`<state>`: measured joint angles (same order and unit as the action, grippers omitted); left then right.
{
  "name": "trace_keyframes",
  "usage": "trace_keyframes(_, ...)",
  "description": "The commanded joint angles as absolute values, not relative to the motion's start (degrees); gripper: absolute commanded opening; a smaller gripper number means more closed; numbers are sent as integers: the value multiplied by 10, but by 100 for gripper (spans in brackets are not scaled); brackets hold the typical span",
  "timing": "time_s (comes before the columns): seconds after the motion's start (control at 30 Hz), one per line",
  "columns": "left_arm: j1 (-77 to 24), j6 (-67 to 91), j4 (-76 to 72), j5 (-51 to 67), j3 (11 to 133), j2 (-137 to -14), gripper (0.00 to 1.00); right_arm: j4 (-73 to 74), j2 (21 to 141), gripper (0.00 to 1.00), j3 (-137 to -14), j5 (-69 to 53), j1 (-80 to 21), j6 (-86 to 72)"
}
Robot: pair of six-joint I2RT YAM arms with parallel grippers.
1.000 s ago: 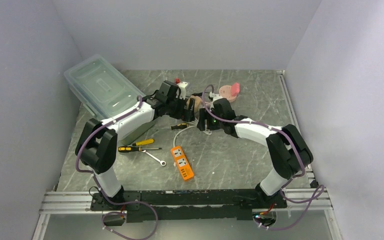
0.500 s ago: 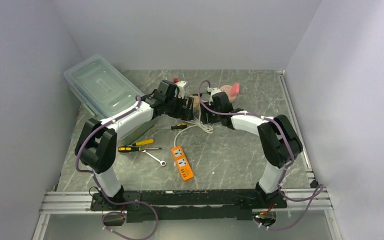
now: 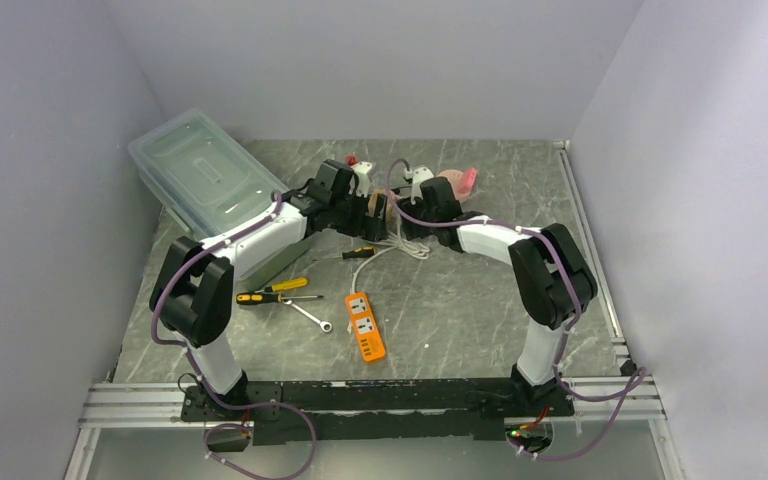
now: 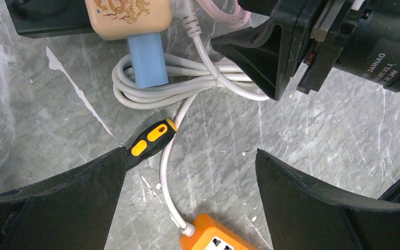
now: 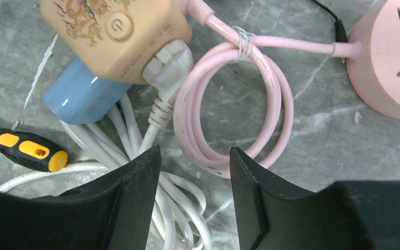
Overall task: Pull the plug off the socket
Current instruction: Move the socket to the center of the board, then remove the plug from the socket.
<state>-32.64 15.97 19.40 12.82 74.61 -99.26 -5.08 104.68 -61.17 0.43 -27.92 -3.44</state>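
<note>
plug (image 5: 169, 60): white, seated in beige socket (image 5: 114, 36), 12 o'clock of right gripper (image 5: 195, 151)
right gripper: fingers apart, empty
left gripper (image 4: 190, 153): apart, empty
progress: approach only; grasp and pull remaining

We see the beige socket cube (image 5: 112, 36) only in part: the top edge crops it in both wrist views, and the prongs of the white plug (image 5: 167, 62) lie hidden inside it. The blue adapter (image 5: 80, 96) runs under the cube. The pink round socket (image 5: 390, 67) is cropped at right, the orange power strip (image 4: 213, 240) at bottom. The screwdriver (image 4: 153, 138) shows its handle only; a finger of the left gripper (image 4: 190, 172) covers the rest. From above, we cannot resolve the cluster.
</note>
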Motion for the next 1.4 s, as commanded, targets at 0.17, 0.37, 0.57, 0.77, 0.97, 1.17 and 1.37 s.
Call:
trace_keyframes(0.17,-326,162,185,142,765,-967,97,-24,1096,47,-696,-22,-279,28)
trace_keyframes(0.37,-326,162,187,142,765,-960,97,-4,1119,45,-709,-1,-279,20)
trace_keyframes(0.57,-326,159,186,137,763,-948,98,25,1112,34,-693,25,-278,-18)
trace_keyframes(0.77,-326,159,184,136,760,-936,98,58,1105,1,-673,47,-278,-60)
trace_keyframes(0.97,-326,155,180,124,753,-935,97,89,1009,0,-600,19,-290,-132)
trace_keyframes(1.17,-326,168,185,153,760,-952,98,149,890,0,-509,35,-338,-220)
trace_keyframes(1.37,-326,176,200,176,764,-939,98,147,774,1,-398,28,-388,-326)
